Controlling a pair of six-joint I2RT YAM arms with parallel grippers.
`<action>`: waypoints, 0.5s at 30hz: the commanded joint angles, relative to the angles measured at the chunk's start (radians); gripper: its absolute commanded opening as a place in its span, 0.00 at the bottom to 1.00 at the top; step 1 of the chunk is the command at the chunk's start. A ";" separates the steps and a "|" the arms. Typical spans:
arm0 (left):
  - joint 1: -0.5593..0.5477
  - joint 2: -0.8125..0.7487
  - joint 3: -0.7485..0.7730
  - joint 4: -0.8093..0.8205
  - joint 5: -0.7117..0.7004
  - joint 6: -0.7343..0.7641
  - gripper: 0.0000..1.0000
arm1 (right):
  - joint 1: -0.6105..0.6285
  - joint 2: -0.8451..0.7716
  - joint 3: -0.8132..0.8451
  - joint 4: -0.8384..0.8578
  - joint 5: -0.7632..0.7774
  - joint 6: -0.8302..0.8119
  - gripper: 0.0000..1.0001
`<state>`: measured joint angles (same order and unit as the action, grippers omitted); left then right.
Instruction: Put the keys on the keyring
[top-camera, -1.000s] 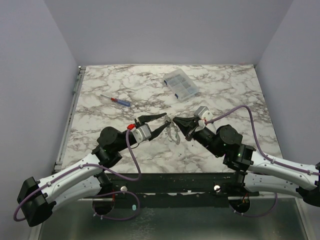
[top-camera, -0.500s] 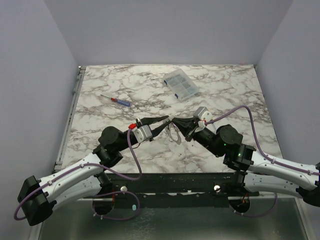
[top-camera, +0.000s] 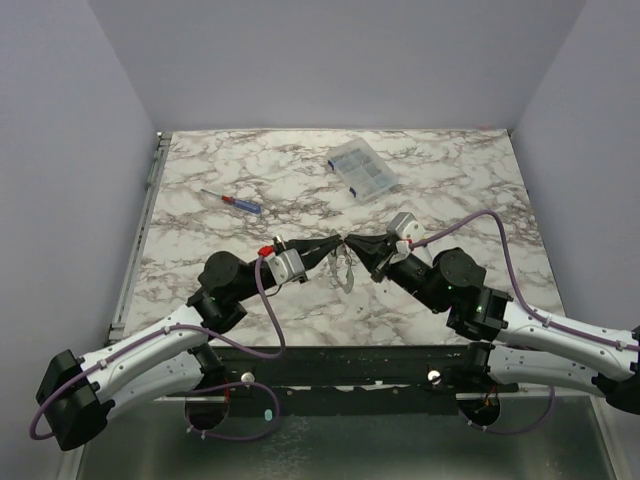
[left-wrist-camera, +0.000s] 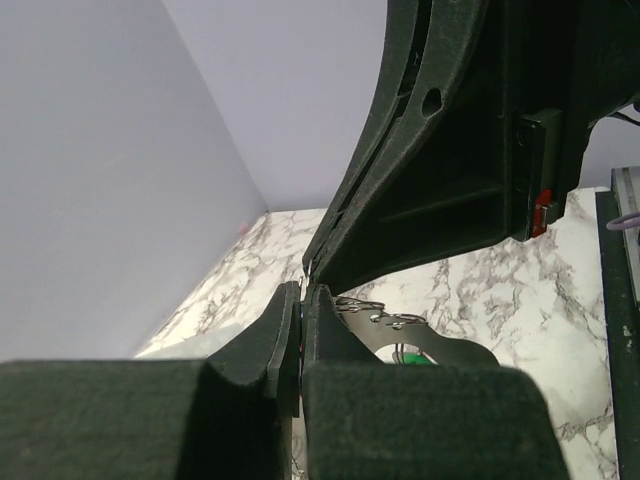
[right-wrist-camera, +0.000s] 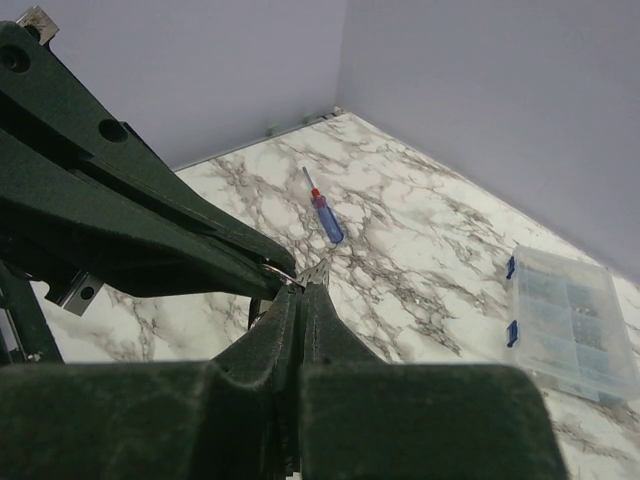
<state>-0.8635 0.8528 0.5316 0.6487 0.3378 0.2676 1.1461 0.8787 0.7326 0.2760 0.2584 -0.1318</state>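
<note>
From above, the left gripper (top-camera: 333, 246) and right gripper (top-camera: 349, 242) meet tip to tip, both closed, right of the screwdriver (top-camera: 232, 201) and lower in frame, the keys (top-camera: 343, 272) a small blurred cluster just below the tips. The left wrist view shows fingers (left-wrist-camera: 285, 325) pressed together, keys half hidden behind; whether they nip metal is unclear. The right wrist view shows a thin curved wire of the keyring pinched at its tips.
</note>
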 joint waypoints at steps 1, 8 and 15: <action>0.023 0.029 0.035 -0.027 0.060 -0.010 0.00 | 0.003 -0.004 0.047 -0.027 -0.084 0.004 0.01; 0.046 0.048 0.071 -0.080 0.076 -0.020 0.00 | 0.003 -0.004 0.072 -0.121 -0.045 -0.037 0.13; 0.050 0.047 0.073 -0.086 0.072 -0.020 0.00 | 0.003 0.012 0.098 -0.236 -0.043 -0.059 0.33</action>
<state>-0.8177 0.9058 0.5758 0.5610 0.4000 0.2516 1.1416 0.8856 0.7986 0.1177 0.2428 -0.1776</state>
